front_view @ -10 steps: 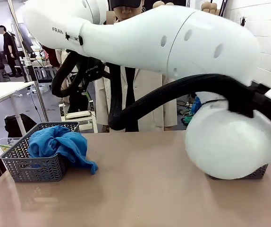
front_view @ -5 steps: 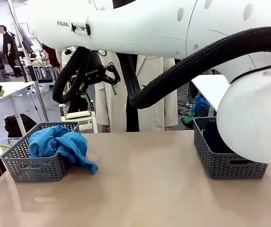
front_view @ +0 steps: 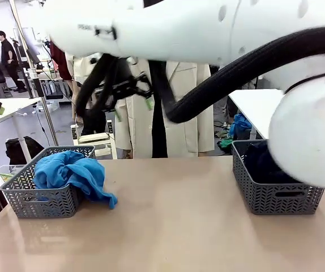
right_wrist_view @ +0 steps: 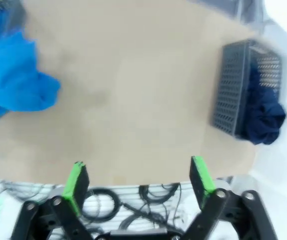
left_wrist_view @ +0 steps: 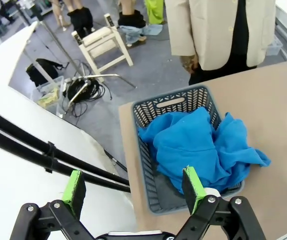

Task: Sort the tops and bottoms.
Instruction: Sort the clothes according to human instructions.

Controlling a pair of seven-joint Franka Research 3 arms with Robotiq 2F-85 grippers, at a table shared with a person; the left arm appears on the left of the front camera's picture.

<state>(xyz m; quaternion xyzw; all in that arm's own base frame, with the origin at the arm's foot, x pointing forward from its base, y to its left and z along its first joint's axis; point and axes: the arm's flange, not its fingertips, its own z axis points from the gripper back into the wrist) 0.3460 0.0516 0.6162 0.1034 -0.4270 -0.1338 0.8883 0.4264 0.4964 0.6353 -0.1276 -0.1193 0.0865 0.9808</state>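
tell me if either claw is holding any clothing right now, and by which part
Nothing is held. The left claw and the right claw are both open with nothing between their pads; the tops and the bottoms lie in their baskets.

Probably a robotics lab or open research workspace: tan table (front_view: 174, 215) set with grey sorting baskets (front_view: 41, 198), white worktables (front_view: 7, 107) beyond, cables (left_wrist_view: 83, 90) coiled on grey floor (left_wrist_view: 148, 65) beside a white chair (left_wrist_view: 103, 42), people (front_view: 7, 51) working farther off, somewhat blurred.
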